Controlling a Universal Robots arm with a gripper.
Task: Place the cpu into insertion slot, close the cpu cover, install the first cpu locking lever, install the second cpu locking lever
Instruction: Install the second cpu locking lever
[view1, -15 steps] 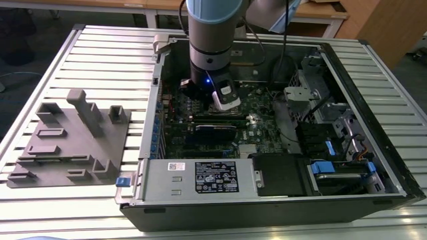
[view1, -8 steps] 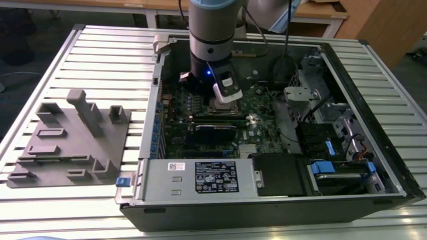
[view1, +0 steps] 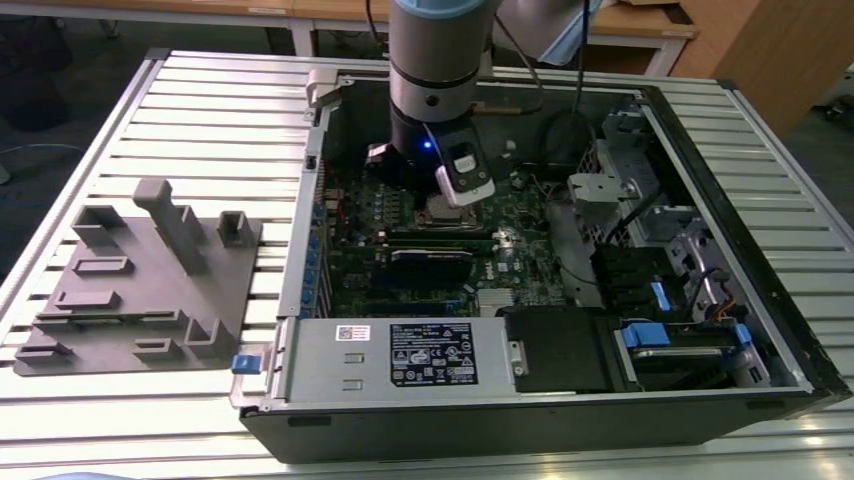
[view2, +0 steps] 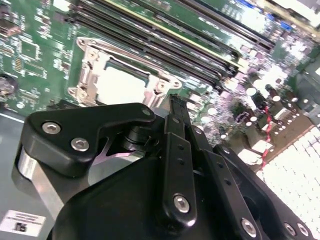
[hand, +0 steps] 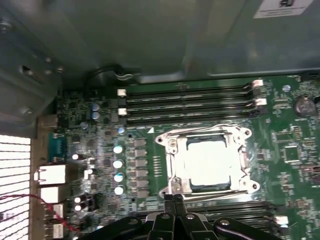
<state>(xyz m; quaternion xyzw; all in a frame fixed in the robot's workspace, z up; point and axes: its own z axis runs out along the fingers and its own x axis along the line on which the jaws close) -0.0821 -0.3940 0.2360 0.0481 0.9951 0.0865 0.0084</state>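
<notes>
The cpu (hand: 210, 162) lies flat in the insertion slot (hand: 239, 187) on the green motherboard (hand: 285, 150), its pale metal top showing. The silver cpu cover (hand: 172, 160) lies down around it as a frame. My gripper (hand: 174, 198) is shut, its black fingertips pressed together right at one edge of the socket, near a corner. In the second wrist view the cpu (view2: 120, 85) and cover (view2: 87, 70) sit just beyond my gripper (view2: 175, 100). A thin silver lever (hand: 215, 195) runs along the socket edge beside the tips. In the exterior view the arm's wrist (view1: 434, 150) stands over the socket (view1: 447, 215).
The open computer case (view1: 314, 180) lies on a slatted table (view1: 214, 110). Long black memory slots (hand: 185, 105) run beside the socket. A power supply box (view1: 400, 355), drive bays with blue tabs (view1: 667, 335) and cables (view1: 587, 150) crowd the case. A grey fixture plate (view1: 140, 290) lies at the exterior view's left.
</notes>
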